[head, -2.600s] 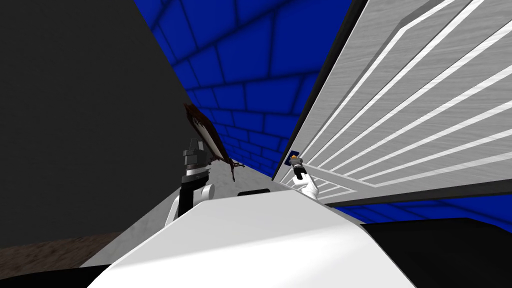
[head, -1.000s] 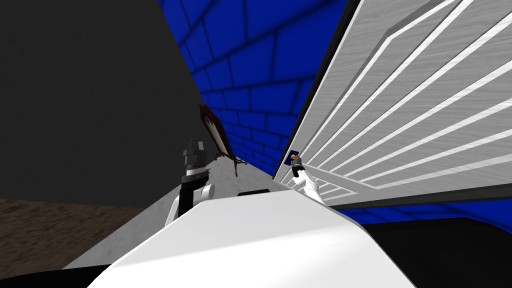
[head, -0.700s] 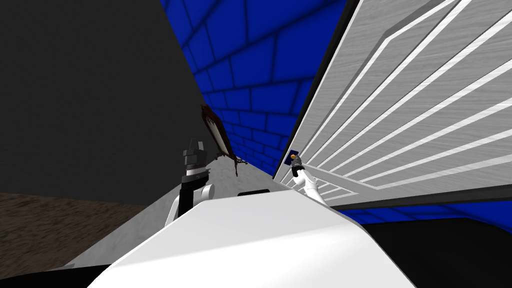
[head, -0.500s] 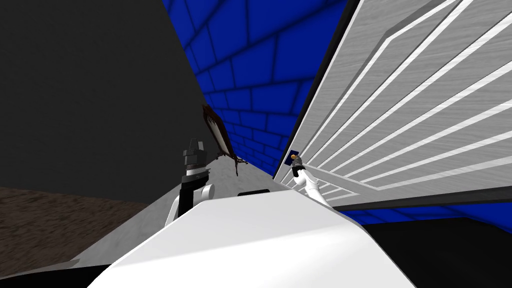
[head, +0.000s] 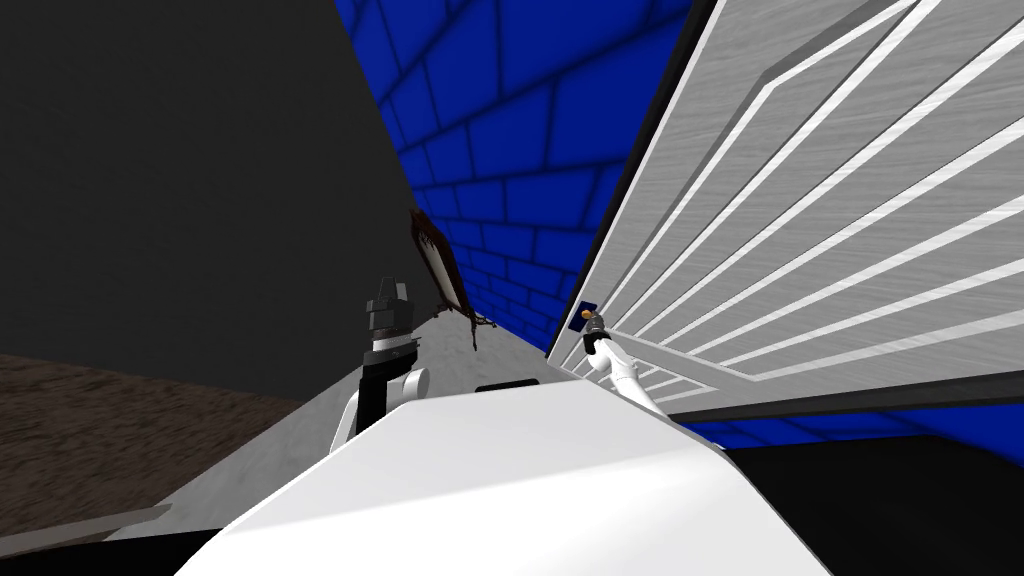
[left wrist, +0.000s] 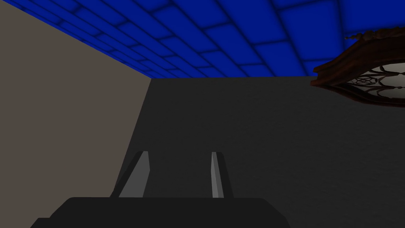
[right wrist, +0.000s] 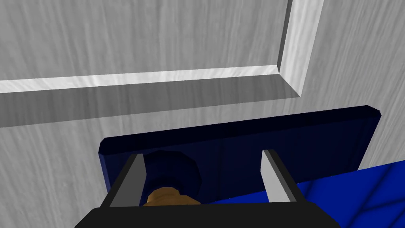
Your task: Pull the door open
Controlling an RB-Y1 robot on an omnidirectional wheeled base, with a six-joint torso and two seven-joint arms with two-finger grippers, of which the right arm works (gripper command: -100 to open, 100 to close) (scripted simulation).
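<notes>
**Holding at the door knob, right arm**

Standing to the robot's right, the door point(head: 820, 200) is light grey with pale raised strips framing its panels and a dark edge on the side nearest the robot's middle. A dark blue plate point(right wrist: 245, 146) is fixed flat on the door face close to that edge. From the plate a dark blue collar sticks out, ending in an amber knob point(right wrist: 170, 197).

The right gripper point(right wrist: 203, 156) is at the plate, pointing straight at the door. Its fingers are spread wide, not clamped. The knob and collar sit between them, hard against one finger point(right wrist: 132, 178), with a broad gap to the other. Actual contact with that finger cannot be confirmed. In the head view the same gripper point(head: 592, 325) shows small at the door's edge, on the end of the white forearm.

The left gripper point(left wrist: 178, 153) is raised in front of the robot's left side, well apart from the door. Its fingers stand apart with nothing between them, and the gap is narrower than the right's.

Past the door's edge is a blue brick wall point(head: 520, 150). A dark grey wall point(head: 180, 180) lies to the left, and a dark carved frame point(head: 440, 265) hangs where the two meet. A brown wall shows lower left.
</notes>
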